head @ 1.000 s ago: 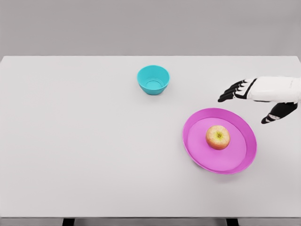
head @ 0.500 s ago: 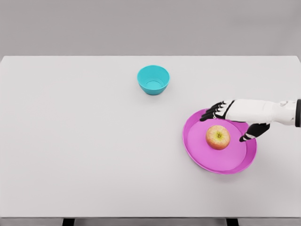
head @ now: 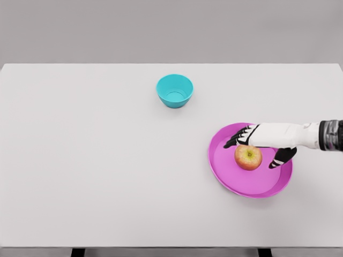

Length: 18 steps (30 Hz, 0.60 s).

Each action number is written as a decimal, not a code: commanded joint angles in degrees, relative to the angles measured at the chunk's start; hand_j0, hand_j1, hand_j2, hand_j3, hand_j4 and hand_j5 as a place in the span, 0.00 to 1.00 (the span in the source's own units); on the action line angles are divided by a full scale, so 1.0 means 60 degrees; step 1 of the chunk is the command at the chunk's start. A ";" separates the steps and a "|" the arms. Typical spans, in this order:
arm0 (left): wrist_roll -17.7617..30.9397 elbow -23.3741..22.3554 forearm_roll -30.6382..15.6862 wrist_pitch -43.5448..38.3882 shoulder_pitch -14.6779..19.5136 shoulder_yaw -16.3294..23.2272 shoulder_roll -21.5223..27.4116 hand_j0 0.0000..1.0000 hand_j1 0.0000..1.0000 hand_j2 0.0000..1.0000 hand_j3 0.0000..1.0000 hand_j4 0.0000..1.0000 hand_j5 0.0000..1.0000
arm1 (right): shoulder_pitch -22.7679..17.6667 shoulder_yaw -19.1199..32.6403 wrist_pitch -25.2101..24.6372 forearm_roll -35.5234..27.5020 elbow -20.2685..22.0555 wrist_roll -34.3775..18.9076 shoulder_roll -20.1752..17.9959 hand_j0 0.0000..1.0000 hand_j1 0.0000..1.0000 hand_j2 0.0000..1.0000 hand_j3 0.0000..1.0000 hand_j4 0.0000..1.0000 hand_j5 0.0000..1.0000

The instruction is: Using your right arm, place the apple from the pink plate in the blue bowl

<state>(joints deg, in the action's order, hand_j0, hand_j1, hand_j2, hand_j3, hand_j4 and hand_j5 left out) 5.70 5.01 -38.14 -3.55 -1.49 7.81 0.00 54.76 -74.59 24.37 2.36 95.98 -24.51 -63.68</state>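
Observation:
A red-yellow apple [head: 247, 158] lies in the middle of the pink plate [head: 230, 171] at the table's right. My right hand [head: 256, 144] reaches in from the right edge and hovers just above and behind the apple. Its dark fingers [head: 236, 140] are spread past the apple's far side and the thumb [head: 281, 157] points down on the apple's right, holding nothing. The blue bowl [head: 174, 90] stands empty farther back, up and to the left of the plate. The left arm does not show.
The white table [head: 96, 160] spans the whole view, its front edge near the bottom of the picture. A plain grey wall lies behind it.
My right hand has moved left and down from beside the plate's far right edge to over the apple. The apple, plate and bowl have not moved.

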 commanded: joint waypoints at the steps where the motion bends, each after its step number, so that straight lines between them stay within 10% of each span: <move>1: 0.0002 -0.0001 -0.0001 -0.0008 0.0000 0.0001 0.0001 1.00 1.00 1.00 1.00 1.00 1.00 | 0.0000 0.0025 -0.0195 0.0075 -0.0001 -0.0280 0.0081 1.00 1.00 1.00 1.00 1.00 1.00; 18: 0.0002 -0.0001 -0.0001 -0.0008 0.0000 0.0001 0.0001 1.00 1.00 1.00 1.00 1.00 1.00 | -0.0073 0.0010 -0.0268 0.0368 -0.0132 -0.0251 0.0550 1.00 1.00 1.00 1.00 1.00 1.00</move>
<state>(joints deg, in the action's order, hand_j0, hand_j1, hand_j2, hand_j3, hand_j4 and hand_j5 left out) 5.70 5.01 -38.14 -3.56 -1.50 7.80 0.00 54.23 -74.61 22.94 4.77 95.18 -26.01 -60.54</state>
